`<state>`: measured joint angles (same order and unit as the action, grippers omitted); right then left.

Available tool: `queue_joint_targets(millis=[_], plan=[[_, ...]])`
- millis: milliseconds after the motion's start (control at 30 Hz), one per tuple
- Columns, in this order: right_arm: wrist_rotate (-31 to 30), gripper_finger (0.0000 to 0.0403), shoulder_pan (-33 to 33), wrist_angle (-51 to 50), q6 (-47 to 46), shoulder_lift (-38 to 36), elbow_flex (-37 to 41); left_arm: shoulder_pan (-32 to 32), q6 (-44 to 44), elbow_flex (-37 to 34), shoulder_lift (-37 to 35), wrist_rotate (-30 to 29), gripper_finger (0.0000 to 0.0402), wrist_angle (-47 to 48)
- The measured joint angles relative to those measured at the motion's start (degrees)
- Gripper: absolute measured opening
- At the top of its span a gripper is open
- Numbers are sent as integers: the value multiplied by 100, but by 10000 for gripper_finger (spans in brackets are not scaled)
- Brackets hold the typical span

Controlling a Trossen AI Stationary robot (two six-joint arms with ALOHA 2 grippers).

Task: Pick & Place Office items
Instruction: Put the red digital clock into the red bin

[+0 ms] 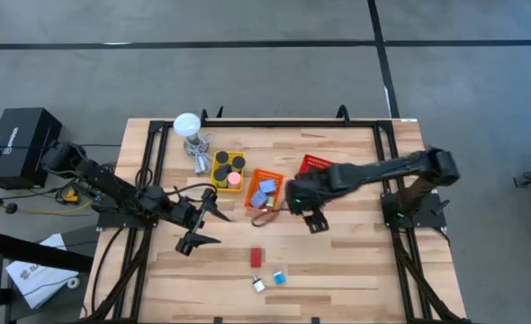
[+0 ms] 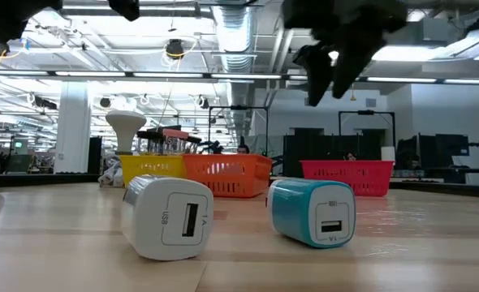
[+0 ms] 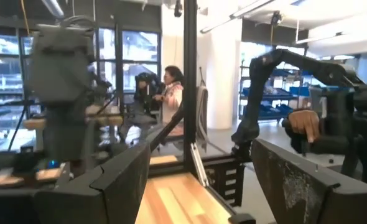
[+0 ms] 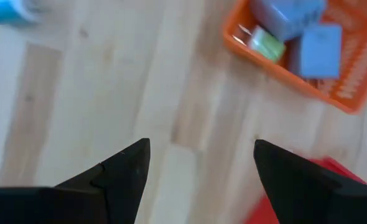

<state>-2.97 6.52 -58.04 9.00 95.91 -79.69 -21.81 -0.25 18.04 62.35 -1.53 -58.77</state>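
i have the right pincer (image 1: 312,214) hanging above the bench (image 1: 337,270) just at the orange basket's (image 1: 264,180) 4 o'clock corner, fingers spread wide and grasping nothing; its wrist view shows bare wood between the two fingers. the left pincer (image 1: 204,222) sits at the basket's 8 o'clock, also released and empty, aimed level across the bench toward the room.

the orange basket holds light-blue blocks (image 1: 265,191) and, in the right wrist view, a small green piece (image 4: 265,43) beside them. at its 9 o'clock the yellow basket (image 1: 219,183) carries black pucks (image 1: 222,159) and a pink lump (image 1: 234,179). the red basket (image 1: 314,163) lies at the orange one's 2 o'clock, partly under the right arm.

loose on the bench, at 6 o'clock from the orange basket: a red flat rectangle (image 1: 256,258), then nearer the edge a white usb charger cube (image 2: 168,216) and a teal one (image 2: 312,211) just beside each other, apart. a white round-headed stand (image 1: 188,126) is at the yellow basket's 11 o'clock.
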Motion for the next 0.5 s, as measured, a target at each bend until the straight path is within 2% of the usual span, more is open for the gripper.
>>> queue_joint_targets(millis=[67,167,300,400,500], plan=[[5,279,159,591,-22,-382,548,-8,-2,-2,4,-6,273,34],[7,279,420,2072,41,-919,1422,-8,-2,-2,4,-6,273,30],[14,279,754,3965,178,-1242,2373,-8,-2,-2,4,-6,273,25],[20,279,974,4564,202,-1228,2656,-8,-2,-2,4,-8,273,28],[18,279,1160,4681,298,-1178,2681,-8,-83,-2,4,-8,273,30]])
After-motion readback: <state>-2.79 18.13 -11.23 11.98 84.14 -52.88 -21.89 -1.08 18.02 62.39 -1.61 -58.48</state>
